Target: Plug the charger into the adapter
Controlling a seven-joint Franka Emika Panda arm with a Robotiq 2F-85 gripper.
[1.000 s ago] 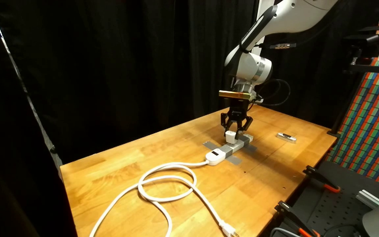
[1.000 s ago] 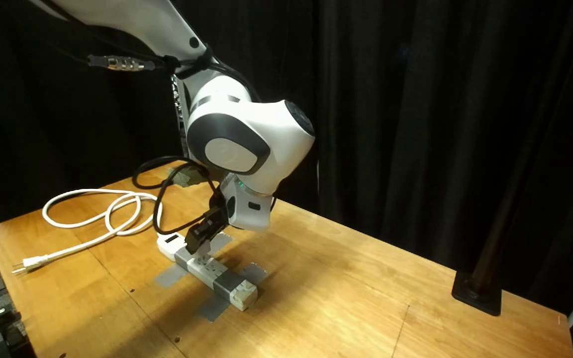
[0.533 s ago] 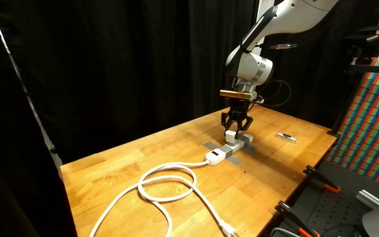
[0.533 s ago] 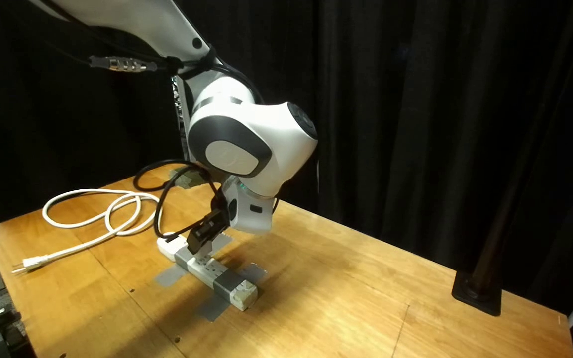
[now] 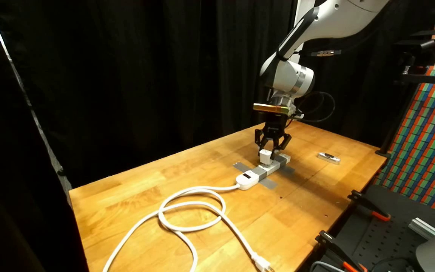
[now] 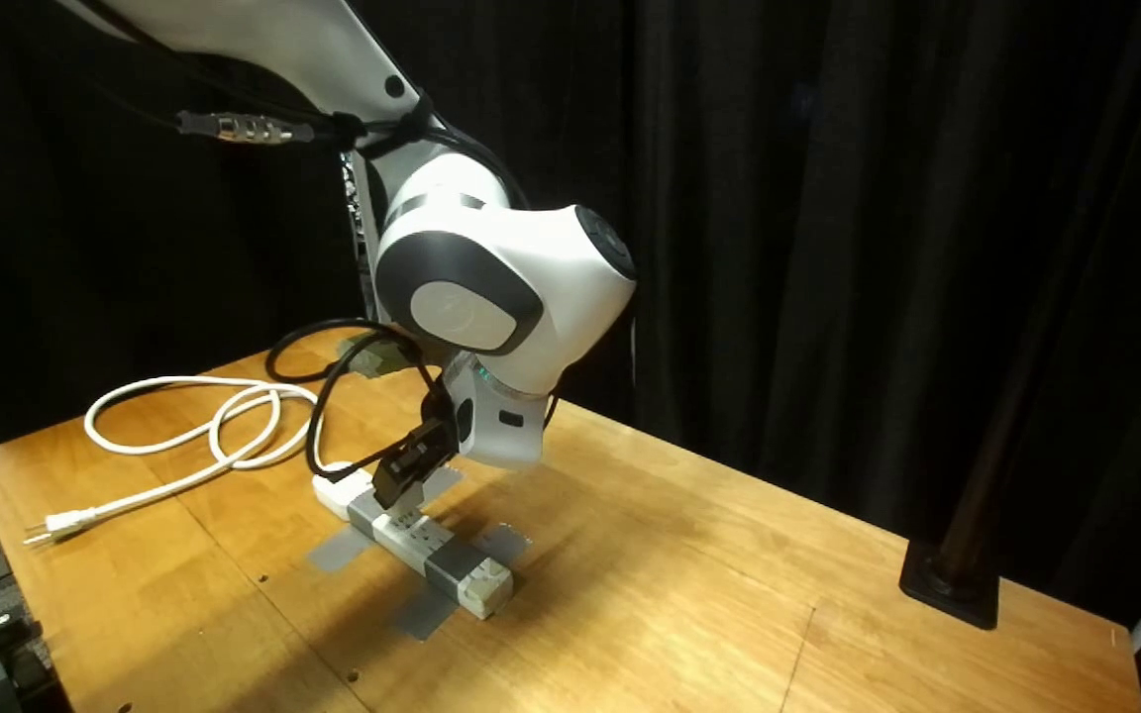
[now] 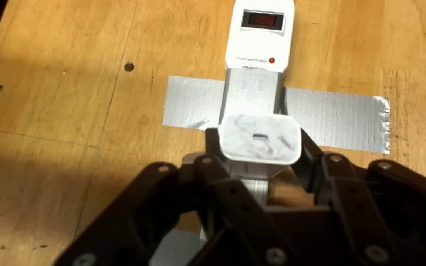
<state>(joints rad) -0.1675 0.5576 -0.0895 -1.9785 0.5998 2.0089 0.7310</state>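
The fingers [image 7: 311, 162] grip the charger [image 7: 260, 138] between them, parted just by its width, with the adapter [image 6: 414, 537] directly below; whether charger and adapter touch, I cannot tell.

The charger [image 7: 260, 143], a small white block with a marbled end and a narrow slot, is held roughly upright, slot upward, directly over the power strip [image 6: 417, 543]; whether it is seated there cannot be told. The strip, long, narrow and white, lies taped flat, sockets facing up, its white cable [image 5: 191, 229] loosely looped beyond one end.
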